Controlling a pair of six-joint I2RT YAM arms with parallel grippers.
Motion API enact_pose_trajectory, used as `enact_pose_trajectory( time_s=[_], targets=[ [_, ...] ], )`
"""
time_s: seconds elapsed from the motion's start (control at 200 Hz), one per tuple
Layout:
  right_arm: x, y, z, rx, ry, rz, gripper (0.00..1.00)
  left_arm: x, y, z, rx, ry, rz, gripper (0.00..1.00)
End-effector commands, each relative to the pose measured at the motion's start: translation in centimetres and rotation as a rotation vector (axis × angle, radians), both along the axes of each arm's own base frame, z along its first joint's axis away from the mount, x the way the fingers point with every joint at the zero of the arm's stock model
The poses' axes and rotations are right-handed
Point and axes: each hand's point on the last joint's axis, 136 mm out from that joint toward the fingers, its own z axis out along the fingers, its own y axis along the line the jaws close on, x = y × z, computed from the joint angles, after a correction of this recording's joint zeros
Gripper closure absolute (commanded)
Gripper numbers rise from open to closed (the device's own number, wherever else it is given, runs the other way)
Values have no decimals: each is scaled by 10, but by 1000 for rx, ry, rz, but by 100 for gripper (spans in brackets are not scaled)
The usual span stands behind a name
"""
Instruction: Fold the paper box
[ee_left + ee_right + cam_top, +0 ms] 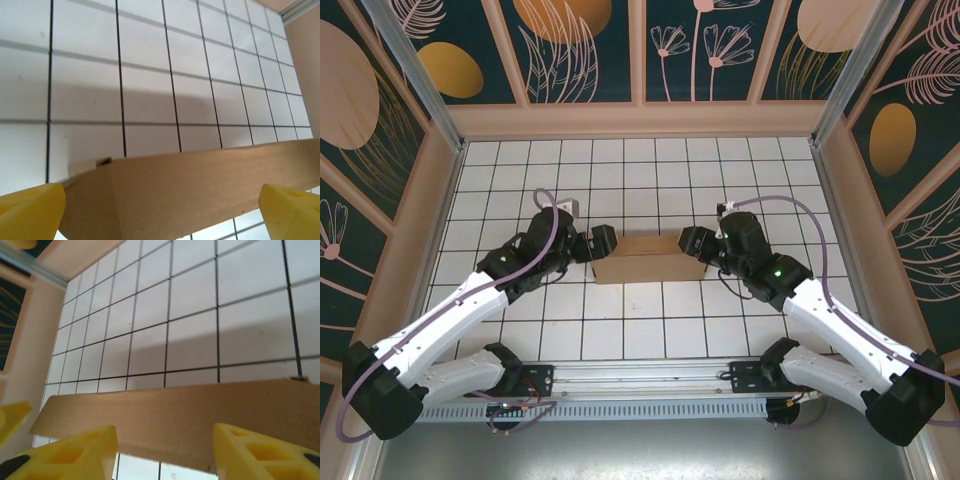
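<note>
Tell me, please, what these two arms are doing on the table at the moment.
Two robot arms are working on the paper box, which stands box-shaped in the middle of the tiled table. The left end effector is at the box's left end and the right end effector is at its right end. Both are open: in the wrist views the yellow fingers stand apart with a brown cardboard wall running across the gap, and neither is pinching it.

White-shelled arms (450, 320), black joints (380, 395) — purple cables (553, 215), yellow fingertips (75, 450) (hollow-ribbed), green LED (776, 270).
</note>
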Motion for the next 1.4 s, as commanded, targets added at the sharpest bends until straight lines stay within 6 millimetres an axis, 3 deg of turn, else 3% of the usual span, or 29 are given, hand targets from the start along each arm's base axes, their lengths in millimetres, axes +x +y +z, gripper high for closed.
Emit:
enact_pose_trajectory(
  time_s=[0.0,0.09,0.235,0.315,0.42,0.535,0.671,0.841,1.026,1.136,1.396],
  targets=[
    [3,5,49,-44,-148,111,43,8,19,42,132,-162,-12,1],
    [6,1,74,-104,-261,140,43,8,23,69,188,-291,-65,2],
    [9,-4,93,-205,-469,188,46,-8,26,97,262,-506,-193,1],
    [-8,3,102,-254,-662,324,48,-22,21,84,325,-566,-328,4],
    [-20,2,91,-384,-851,418,51,-41,18,63,464,-657,-525,9],
    [-27,8,72,-535,-928,568,52,-35,33,43,650,-689,-540,9],
    [-39,14,74,-557,-992,661,53,-37,35,13,785,-677,-665,12],
    [-46,16,71,-563,-1001,712,53,-46,27,-10,791,-674,-773,35],
    [-47,10,58,-593,-983,709,53,-37,29,-20,816,-668,-735,40],
    [-47,9,59,-575,-986,689,54,-30,30,-27,822,-646,-717,43],
    [-55,14,65,-492,-979,699,57,-17,26,-23,806,-654,-675,48]
  ],
)
